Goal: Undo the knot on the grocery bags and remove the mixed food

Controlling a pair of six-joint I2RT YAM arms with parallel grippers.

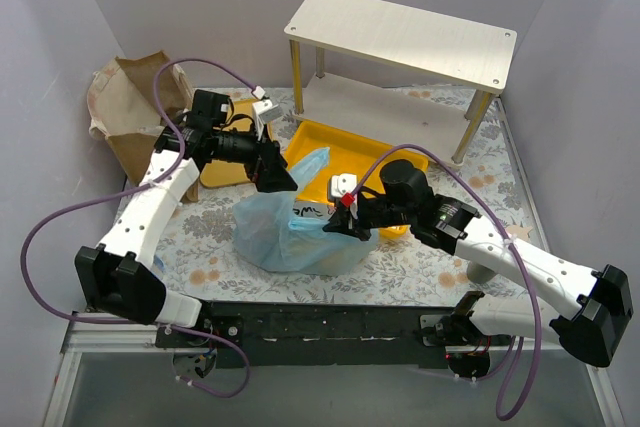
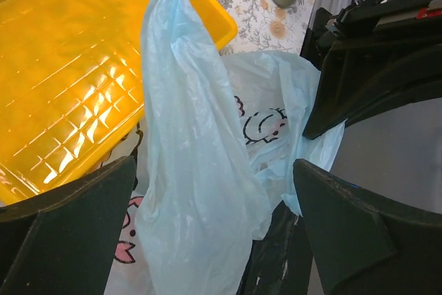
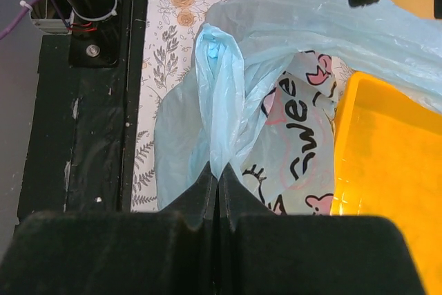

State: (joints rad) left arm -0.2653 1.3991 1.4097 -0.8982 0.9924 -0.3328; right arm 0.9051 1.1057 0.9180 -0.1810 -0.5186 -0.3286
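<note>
The light-blue plastic bag [image 1: 290, 237] with cartoon prints sits mid-table. Its far handle [image 1: 312, 161] stands upright. My left gripper [image 1: 278, 177] is open, and in the left wrist view this handle [image 2: 186, 122] hangs between the wide-apart fingers [image 2: 69, 219] of the gripper [image 2: 214, 240], ungripped. My right gripper [image 1: 335, 225] is shut on the bag's near handle [image 3: 217, 101], pinched at the fingertips [image 3: 219, 170]. The brown paper bag [image 1: 135, 112] stands at the far left. The food is hidden inside the bags.
A yellow tray [image 1: 352, 145] lies just behind the blue bag, and shows in the wrist views [image 2: 76, 67] [image 3: 387, 170]. A second yellow tray [image 1: 222, 165] lies under the left arm. A pale two-level shelf [image 1: 400, 37] stands at the back. The black base rail [image 3: 76, 136] runs along the near edge.
</note>
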